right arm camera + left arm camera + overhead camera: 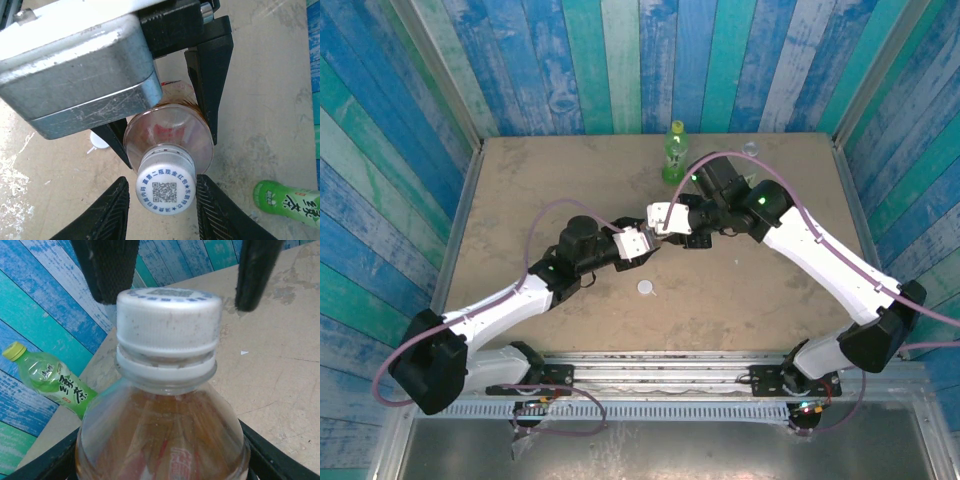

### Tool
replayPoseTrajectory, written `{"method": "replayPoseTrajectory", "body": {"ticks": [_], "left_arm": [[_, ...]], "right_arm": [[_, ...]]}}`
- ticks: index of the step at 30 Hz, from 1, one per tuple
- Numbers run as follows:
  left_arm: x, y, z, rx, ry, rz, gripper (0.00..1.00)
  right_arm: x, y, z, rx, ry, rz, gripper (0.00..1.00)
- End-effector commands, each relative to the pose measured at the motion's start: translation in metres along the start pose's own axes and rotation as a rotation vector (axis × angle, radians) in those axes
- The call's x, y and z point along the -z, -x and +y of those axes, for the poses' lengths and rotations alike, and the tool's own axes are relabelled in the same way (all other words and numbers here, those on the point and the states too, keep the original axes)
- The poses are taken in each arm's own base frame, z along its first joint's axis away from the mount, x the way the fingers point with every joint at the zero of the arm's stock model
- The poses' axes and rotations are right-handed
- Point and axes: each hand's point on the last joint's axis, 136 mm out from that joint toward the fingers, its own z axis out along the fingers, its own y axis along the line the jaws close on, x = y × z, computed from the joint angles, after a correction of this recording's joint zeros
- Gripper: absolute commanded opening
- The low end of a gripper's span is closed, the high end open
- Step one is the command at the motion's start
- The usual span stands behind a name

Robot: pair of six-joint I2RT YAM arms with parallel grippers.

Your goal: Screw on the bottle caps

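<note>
1 amber bottle's cap sits between the right gripper's fingers.

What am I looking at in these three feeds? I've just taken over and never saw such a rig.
Two white robot arms are bolted at the near edge of a table, each ending in two-finger jaws. The wide picture is from a fixed camera above and behind them: left arm on the left, right arm on the right. The other two are from a camera on each wrist, looking along its own jaws. The left arm's jaws clamp an amber bottle with a white cap on its neck. The right arm's jaws stand open either side of that cap, not gripping it. A green bottle with a yellow-green cap stands near the table's far edge; a loose white cap lies nearer the arm bases.
</note>
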Motion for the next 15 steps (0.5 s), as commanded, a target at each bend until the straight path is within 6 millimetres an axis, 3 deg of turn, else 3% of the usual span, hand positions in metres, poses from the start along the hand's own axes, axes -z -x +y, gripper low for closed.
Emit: {"method": "replayPoseTrajectory", "body": {"ticks": [1,8,15], "left_arm": [[0.0024,0.017,0.0053,-0.023,-0.003,-0.042,0.49],[0.0034,0.0214,0.0052,-0.017,-0.008,-0.057,0.49],[0.0038,0.0229,0.0066,-0.014,-0.002,-0.063,0.49]], "right_arm": [[0.0009,0.0011,-0.0008,0.002,0.006,0.014,0.36],[-0.0028,-0.0013,-0.0031,0.003,0.004,0.029,0.31],[-0.0067,-0.005,-0.0046,0.005,0.004,0.048,0.35]]}}
